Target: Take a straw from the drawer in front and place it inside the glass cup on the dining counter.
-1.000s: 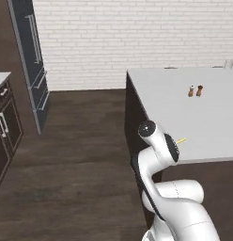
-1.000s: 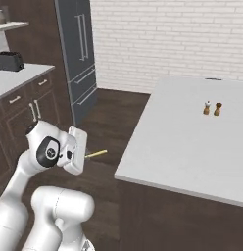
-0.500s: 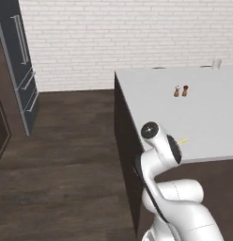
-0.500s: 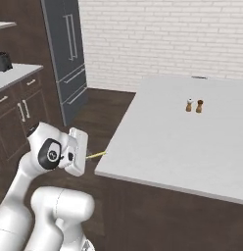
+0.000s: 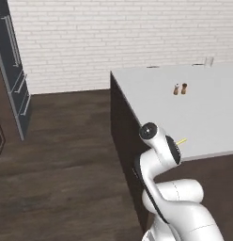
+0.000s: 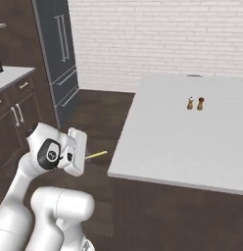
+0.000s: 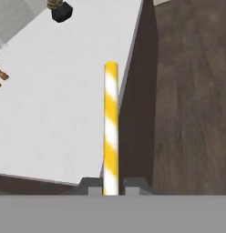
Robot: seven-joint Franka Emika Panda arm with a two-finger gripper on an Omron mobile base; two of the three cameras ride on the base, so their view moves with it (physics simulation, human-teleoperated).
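My gripper is shut on the straw, a thin yellow-and-white striped stick that points forward from between the fingertips. In the right base view the gripper holds the straw level, just short of the near left corner of the dining counter. From the left base the straw pokes out beside the arm over the dining counter. The glass cup is a small pale shape at the counter's far edge. The drawer is out of view.
A brown shaker pair stands mid-counter. A tall grey fridge and dark cabinets are on the left. Dark wood floor lies open left of the counter. A small dark object sits far across the counter top.
The whole scene has shifted as the base moved; the counter now sits differently in both base views. The straw stays clamped in the shut gripper.
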